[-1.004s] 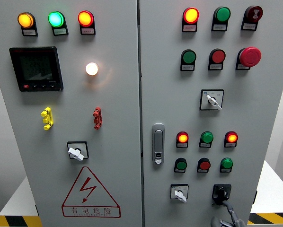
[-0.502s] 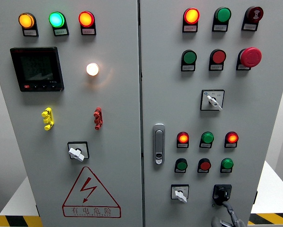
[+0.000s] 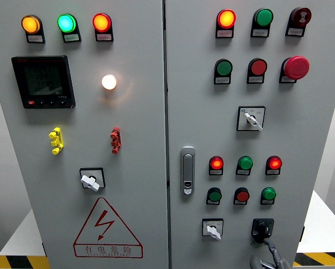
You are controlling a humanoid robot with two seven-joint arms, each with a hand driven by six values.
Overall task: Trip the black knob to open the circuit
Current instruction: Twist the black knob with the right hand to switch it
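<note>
The black knob (image 3: 262, 228) sits at the lower right of the right cabinet door, on a black square plate, with its pointer turned down and to the left. Only the grey top of my right hand (image 3: 270, 253) shows at the bottom edge. It rises from below the knob and reaches the knob's lower rim. The rest of that hand is cut off by the picture's edge. My left hand is out of the picture.
A white rotary switch (image 3: 213, 230) sits left of the knob. Above are rows of lit and unlit lamps and buttons, a red mushroom stop button (image 3: 296, 66) and a door handle (image 3: 187, 170). The left door carries a meter (image 3: 43, 81) and a warning triangle (image 3: 107, 228).
</note>
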